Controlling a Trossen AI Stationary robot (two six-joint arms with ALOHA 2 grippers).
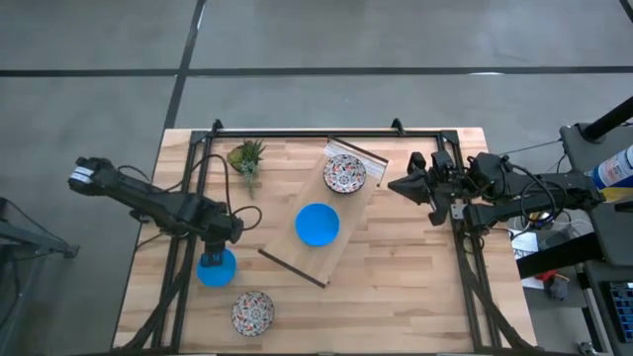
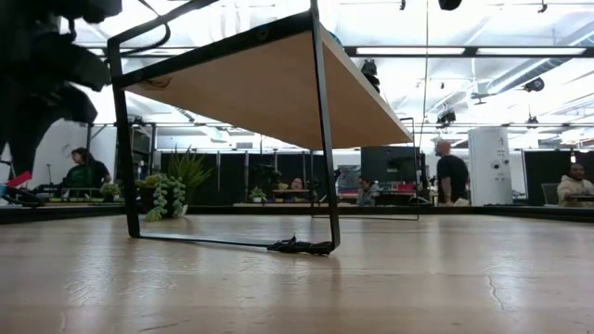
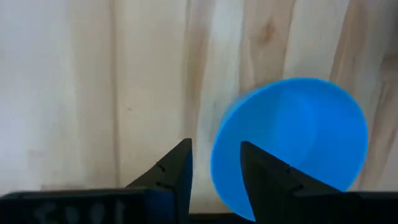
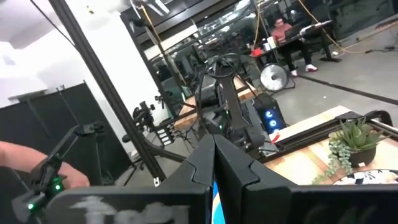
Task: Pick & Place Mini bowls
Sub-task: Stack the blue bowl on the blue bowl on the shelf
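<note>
Blue bowl (image 1: 217,267) sits on the table directly under the left gripper (image 1: 212,259), whose slightly parted fingers (image 3: 176,173) hover above it. Right gripper (image 1: 395,184) hangs closed and empty, well right of it.

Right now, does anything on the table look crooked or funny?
Yes, a little. The long wooden board sits at a slant instead of square with the table's edges, with a patterned bowl and a blue bowl on it. Nothing is spilled or broken. The left gripper is over another blue bowl.
</note>
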